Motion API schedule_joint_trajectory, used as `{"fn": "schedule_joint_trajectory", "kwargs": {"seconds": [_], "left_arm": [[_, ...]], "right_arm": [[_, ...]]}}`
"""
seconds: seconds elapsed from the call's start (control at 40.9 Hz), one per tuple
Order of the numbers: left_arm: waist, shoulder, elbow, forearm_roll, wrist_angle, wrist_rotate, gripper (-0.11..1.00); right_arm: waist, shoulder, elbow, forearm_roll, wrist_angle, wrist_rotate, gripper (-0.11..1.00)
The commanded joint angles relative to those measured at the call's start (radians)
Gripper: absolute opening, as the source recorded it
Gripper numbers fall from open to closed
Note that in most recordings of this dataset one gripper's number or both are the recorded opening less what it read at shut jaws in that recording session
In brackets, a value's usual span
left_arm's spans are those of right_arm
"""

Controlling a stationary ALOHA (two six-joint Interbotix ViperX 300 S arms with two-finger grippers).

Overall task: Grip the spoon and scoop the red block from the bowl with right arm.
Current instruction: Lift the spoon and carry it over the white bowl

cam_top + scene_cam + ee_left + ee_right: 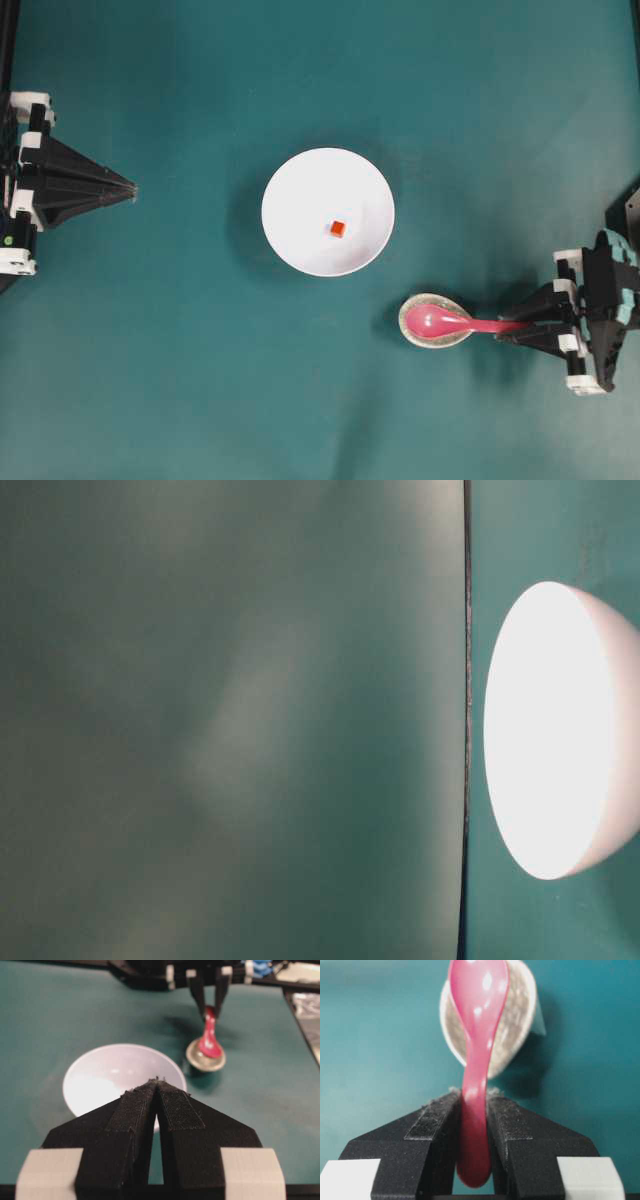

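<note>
Pink spoon (477,1060) handle clamped in my right gripper (512,331), lower right | left gripper (157,1085) closed | red block (337,228) in bowl (290,200), centre

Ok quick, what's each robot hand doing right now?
Left gripper: fingers closed, holding nothing.
Right gripper: fingers closed on the pink spoon handle.

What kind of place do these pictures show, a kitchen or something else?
Most likely a robot test bench, not a kitchen: a plain teal table mat, the left gripper and the right gripper facing each other, and only props, a bowl, a spoon and a small dish.
</note>
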Motion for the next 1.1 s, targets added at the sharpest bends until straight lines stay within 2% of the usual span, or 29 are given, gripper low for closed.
{"fn": "schedule_joint_trajectory", "kwargs": {"seconds": [0.0, 0.171, 0.293, 0.391, 0.562, 0.708, 0.806, 0.904, 1.075], "left_arm": [[0.000, 0.008, -0.017, 0.002, -0.005, 0.002, 0.00], [-0.002, 0.006, -0.018, 0.002, -0.009, 0.002, 0.00], [0.000, 0.006, -0.018, 0.002, -0.011, 0.002, 0.00], [0.000, 0.006, -0.018, 0.002, -0.011, 0.002, 0.00], [0.000, 0.006, -0.018, 0.002, -0.012, 0.003, 0.00], [-0.002, 0.006, -0.018, 0.002, -0.012, 0.009, 0.00], [0.000, 0.006, -0.018, 0.002, -0.012, 0.014, 0.00], [-0.002, 0.006, -0.018, 0.002, -0.012, 0.014, 0.00], [-0.002, 0.006, -0.018, 0.002, -0.012, 0.012, 0.00]], "right_arm": [[0.000, -0.069, -0.003, 0.000, -0.003, -0.003, 0.23], [-0.021, -0.172, -0.006, 0.000, 0.002, -0.040, 0.23], [-0.063, -0.281, -0.025, 0.000, 0.040, -0.133, 0.23], [-0.138, -0.370, -0.051, 0.000, 0.120, -0.222, 0.23], [-0.344, -0.509, -0.124, 0.000, 0.364, -0.379, 0.23], [-0.568, -0.575, -0.210, -0.002, 0.657, -0.494, 0.23], [-0.719, -0.577, -0.272, -0.014, 0.851, -0.528, 0.23], [-0.856, -0.557, -0.333, -0.041, 1.019, -0.531, 0.23], [-1.020, -0.492, -0.454, -0.126, 1.241, -0.531, 0.23]]}}
